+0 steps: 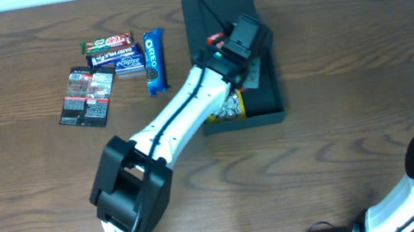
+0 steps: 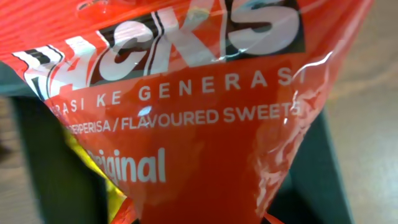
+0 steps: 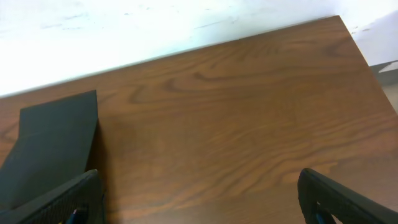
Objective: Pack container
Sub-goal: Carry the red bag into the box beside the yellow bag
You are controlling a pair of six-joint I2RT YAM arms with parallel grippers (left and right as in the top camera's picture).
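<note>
hovering over the container (image 1: pixel 260 106) at upper centre of the overhead frame, the left gripper (image 1: pixel 247 36) grasps a red sweets packet (image 2: pixel 205 118). the right gripper (image 3: pixel 199 193) stands released above the table (image 3: pixel 236 124).

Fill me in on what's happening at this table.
The left gripper hangs over the open container, pinching a red sweets packet. A yellow packet already lies inside. An Oreo pack, three other snack packs and a dark packet wait on the table. The right gripper is open, off to the side.
</note>
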